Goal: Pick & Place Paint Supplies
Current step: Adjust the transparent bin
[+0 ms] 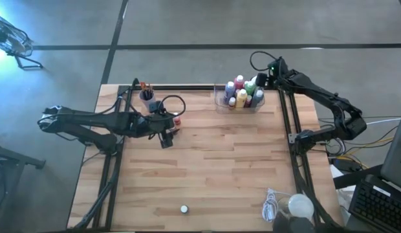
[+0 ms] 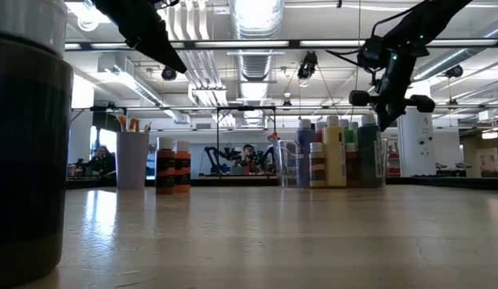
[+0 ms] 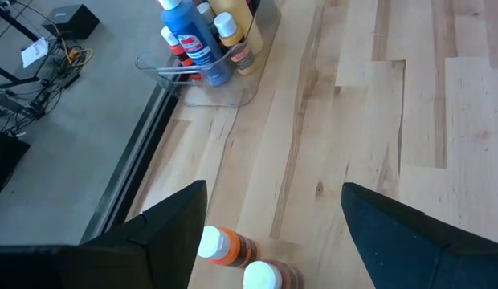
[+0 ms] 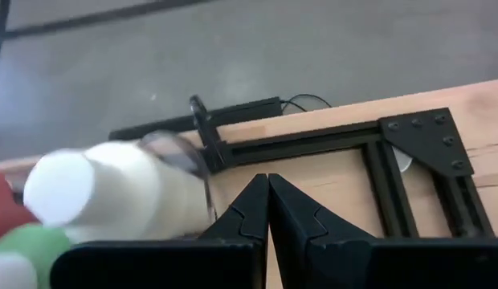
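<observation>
Two orange bottles are standing upright on the table beside the purple cup, apart from the rest, so they are likely the next ones to be collected. Most bottles are already sitting packed upright in the clear tray at the far edge, which seems to be serving as the drop-off. The left gripper is hovering above the pair with its jaws standing wide and nothing between them. In its wrist view, both pale caps are showing near one finger, off to that side rather than centred in the gap, so the gripper would probably need to shift across before descending. The right gripper is hanging over the tray's corner with its jaws pressed together and empty, a white-capped bottle sitting just beside them.
</observation>
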